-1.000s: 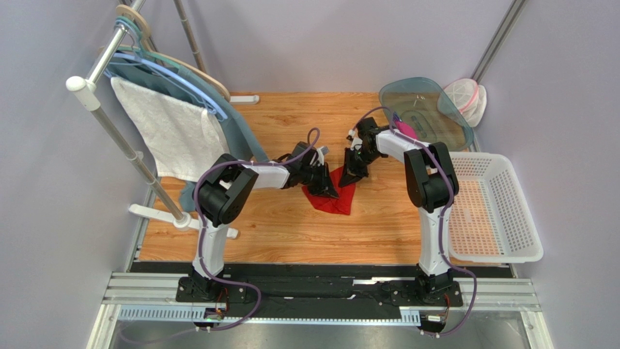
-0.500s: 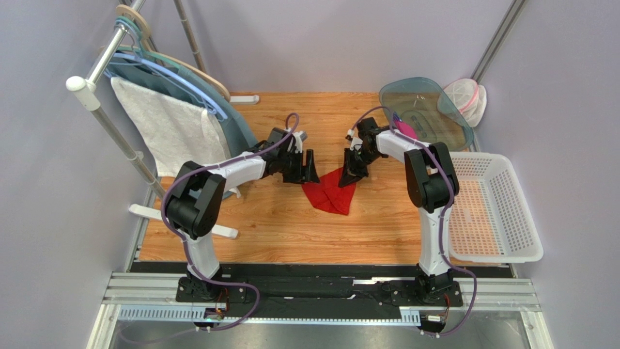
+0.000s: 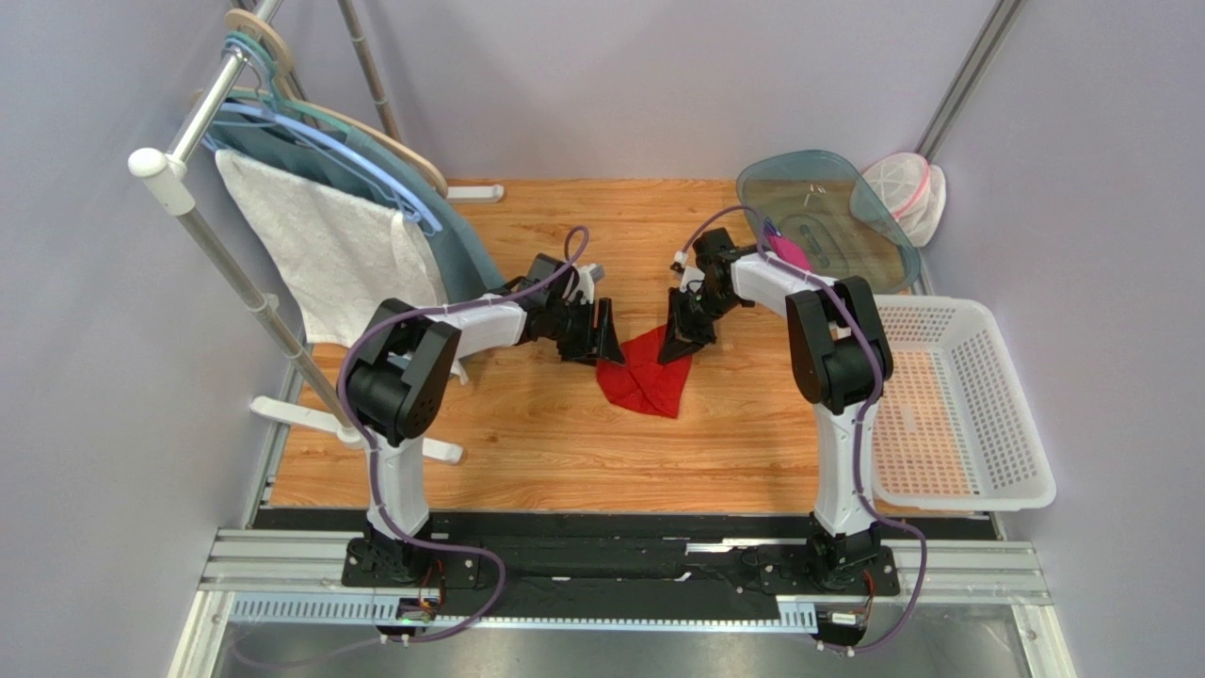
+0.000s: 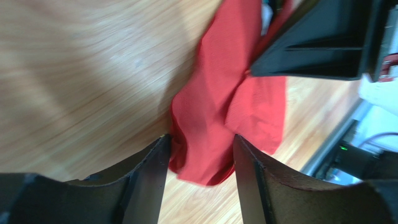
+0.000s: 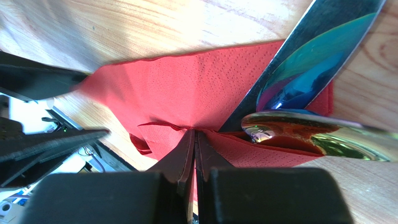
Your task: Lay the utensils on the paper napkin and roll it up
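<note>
The left gripper (image 3: 601, 339) has just let go. 1 second ago it was closed and down on top of the paper napkin (image 3: 644, 379); it then backed away with its jaws spread, and now it has edged in again. The napkin's crumpled edge lies between its 2 open fingers (image 4: 145, 186), touching the inner face of 1 but not clamped. The right gripper (image 5: 194, 140) has not shifted in that time: its jaws are pressed together, pinching a raised fold of the red sheet right at their tips. Just beyond those tips lie the utensils (image 5: 313, 133) — a rounded spoon bowl half tucked under the pinched fold, and a long flat blade-like piece running away across the sheet. This looks like a regrip in the middle of the roll. The paper is folded loosely over the cutlery but is not yet a tight tube, so much of the rolling seems left to do. The napkin is thin, matte and finely dimpled, with soft creases that probably spring open once released and would tear under a hard pull. The cutlery is hard, polished and mirror-bright, throwing back blue and amber reflections — likely slippery inside the paper. The wooden table (image 3: 566, 438) under both sets of jaws is smooth, with a pale grain.
</note>
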### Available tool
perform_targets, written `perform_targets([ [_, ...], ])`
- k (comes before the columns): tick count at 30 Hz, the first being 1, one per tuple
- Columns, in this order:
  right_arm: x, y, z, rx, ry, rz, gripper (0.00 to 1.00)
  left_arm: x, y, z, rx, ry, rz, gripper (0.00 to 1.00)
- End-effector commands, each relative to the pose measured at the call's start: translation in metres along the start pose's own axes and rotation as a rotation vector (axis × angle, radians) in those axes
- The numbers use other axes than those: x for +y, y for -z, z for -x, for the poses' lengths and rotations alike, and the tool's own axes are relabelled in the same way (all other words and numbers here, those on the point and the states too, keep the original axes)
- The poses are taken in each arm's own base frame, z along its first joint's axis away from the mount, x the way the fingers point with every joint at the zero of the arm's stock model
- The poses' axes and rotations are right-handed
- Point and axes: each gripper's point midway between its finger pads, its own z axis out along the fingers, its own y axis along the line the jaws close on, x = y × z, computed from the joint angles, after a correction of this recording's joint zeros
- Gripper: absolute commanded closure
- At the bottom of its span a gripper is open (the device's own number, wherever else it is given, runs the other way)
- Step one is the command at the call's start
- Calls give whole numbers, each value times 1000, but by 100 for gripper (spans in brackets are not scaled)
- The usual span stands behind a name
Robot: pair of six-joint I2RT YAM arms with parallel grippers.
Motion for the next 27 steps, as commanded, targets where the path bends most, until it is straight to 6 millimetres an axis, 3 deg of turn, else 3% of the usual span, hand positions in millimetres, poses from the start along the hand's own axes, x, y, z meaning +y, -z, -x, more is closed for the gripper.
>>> perform_targets([
  [1,-53,-26,-17,53,24,-205,98,-10,-28,-29,103,89,-134,39],
  [7,-54,-28,-17,59,20,-204,98,-43,-44,-13,58,44,-263,39],
  [12,-55,-28,-17,58,21,-210,98,-50,-49,2,-21,-3,-247,31],
  [16,-55,-28,-19,62,22,-209,98,-54,-51,1,19,-8,-270,35],
  [22,-54,-27,-17,54,31,-210,98,-56,-24,-19,84,29,-315,42],
  [23,-54,-27,-17,54,28,-208,98,-49,-21,-28,101,58,-302,43],
  [27,-55,-29,-19,56,23,-204,98,-34,-1,-28,78,105,-278,44],
])
